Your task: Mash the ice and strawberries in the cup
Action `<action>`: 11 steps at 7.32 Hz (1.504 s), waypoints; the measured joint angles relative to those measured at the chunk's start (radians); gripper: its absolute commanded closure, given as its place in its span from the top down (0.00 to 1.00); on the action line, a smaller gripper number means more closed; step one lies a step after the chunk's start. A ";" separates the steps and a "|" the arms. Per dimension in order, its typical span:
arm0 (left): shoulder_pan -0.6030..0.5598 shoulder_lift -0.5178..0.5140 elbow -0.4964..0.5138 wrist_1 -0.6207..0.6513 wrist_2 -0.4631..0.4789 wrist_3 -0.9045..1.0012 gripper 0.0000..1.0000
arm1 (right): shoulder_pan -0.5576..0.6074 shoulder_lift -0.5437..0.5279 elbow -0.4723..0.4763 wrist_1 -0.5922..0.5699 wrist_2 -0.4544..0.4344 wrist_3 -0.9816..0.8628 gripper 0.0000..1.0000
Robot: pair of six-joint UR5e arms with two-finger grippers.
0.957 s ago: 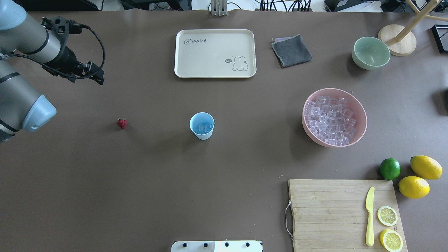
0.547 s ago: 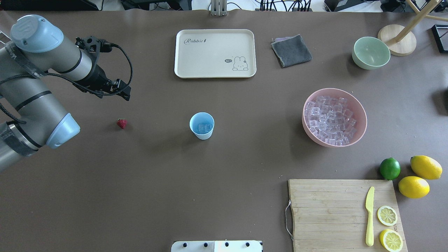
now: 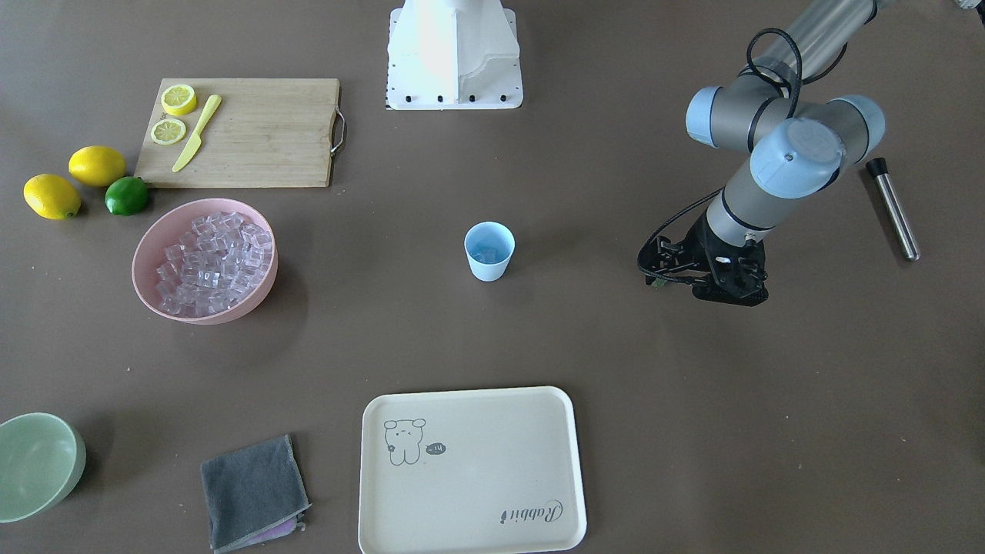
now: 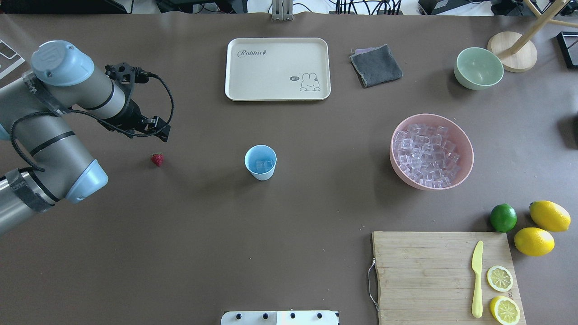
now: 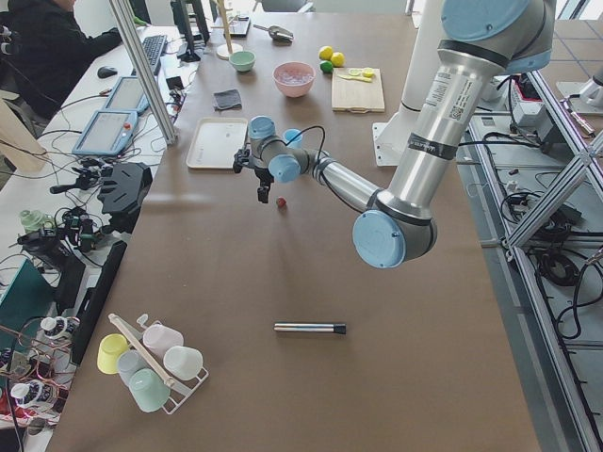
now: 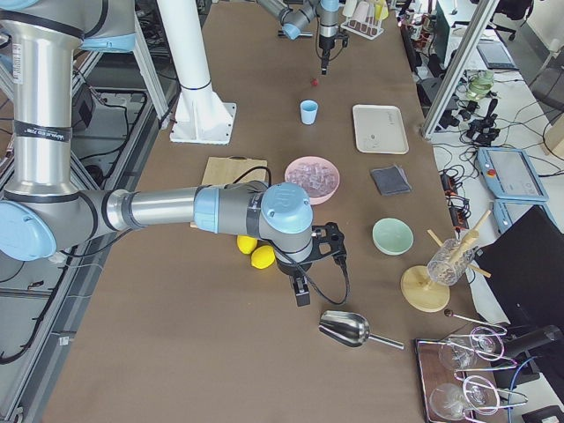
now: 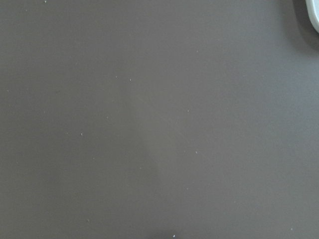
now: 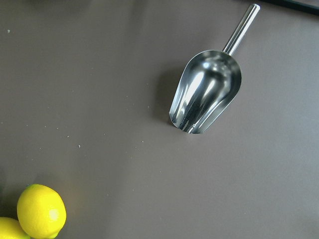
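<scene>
The pale blue cup [image 4: 260,162] stands at mid-table with a few ice cubes [image 4: 263,165] in it; it also shows in the front view [image 3: 489,251]. Many more ice cubes [image 4: 426,155] fill the pink bowl [image 4: 467,153] to its right. The small red strawberry [image 4: 157,159] lies on the table left of the cup. My left gripper [image 4: 161,131] hangs above the table just beyond the strawberry, apart from it; I cannot tell if it is open. My right gripper [image 6: 301,295] shows only in the right side view, near the lemons; I cannot tell its state.
A cream tray [image 4: 277,68], grey cloth [image 4: 375,65] and green bowl [image 4: 478,67] lie along the far side. A cutting board [image 4: 424,275] with a yellow knife and lemon halves, a lime [image 4: 503,217] and lemons sit front right. A metal rod [image 3: 893,208] lies by the left arm. A metal scoop [image 8: 207,92] lies under the right wrist.
My left arm has swung in from the table's left edge toward the middle and the front. Its gripper now hangs close beyond the strawberry. The cup and strawberry have not moved.
</scene>
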 measured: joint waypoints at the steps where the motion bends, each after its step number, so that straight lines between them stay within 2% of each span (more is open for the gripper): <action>1: 0.012 -0.004 0.005 -0.001 0.012 -0.001 0.99 | -0.014 -0.008 -0.022 0.018 0.002 0.033 0.98; 4: 0.029 -0.003 0.010 0.000 0.016 -0.002 0.99 | -0.072 -0.008 -0.035 0.039 0.010 0.171 0.98; 8: 0.052 0.004 0.015 -0.001 0.020 -0.002 0.99 | -0.081 -0.019 -0.023 0.041 0.009 0.205 0.99; 9: 0.057 0.007 0.016 0.000 0.025 -0.004 0.96 | -0.081 -0.020 -0.016 0.041 0.010 0.204 0.99; 11: 0.072 0.009 0.017 -0.001 0.045 -0.010 0.54 | -0.081 -0.020 -0.008 0.042 0.010 0.202 0.99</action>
